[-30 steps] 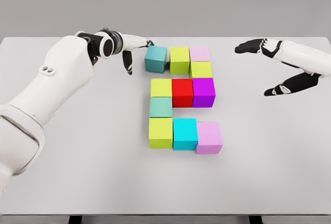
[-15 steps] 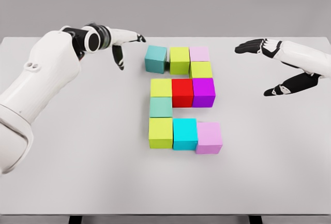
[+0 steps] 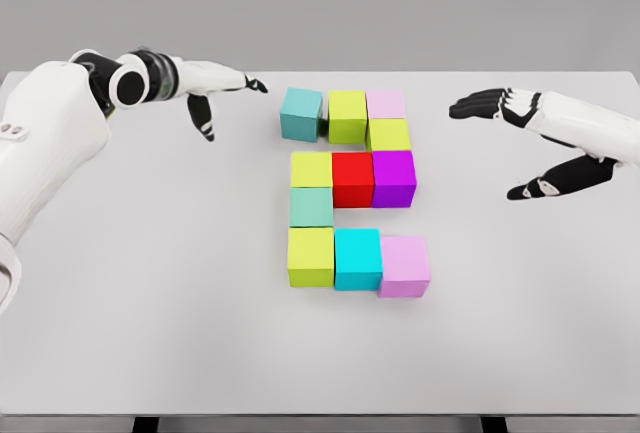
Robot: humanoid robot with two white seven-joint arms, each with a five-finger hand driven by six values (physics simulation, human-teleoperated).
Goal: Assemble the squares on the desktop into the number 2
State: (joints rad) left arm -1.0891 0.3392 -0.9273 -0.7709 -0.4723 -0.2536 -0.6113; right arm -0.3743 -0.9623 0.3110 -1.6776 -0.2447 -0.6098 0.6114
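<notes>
Left hand has drawn back, empty, from the teal square.

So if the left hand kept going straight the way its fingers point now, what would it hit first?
Probably the teal cube at the top-left of the figure. The left hand is open, pointing right toward it, though it may be hovering above cube height.

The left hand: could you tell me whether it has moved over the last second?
Yes. The left hand has pulled away to the picture's left from the teal cube, which it was beside, leaving a clear gap; the cube stayed put.
</notes>
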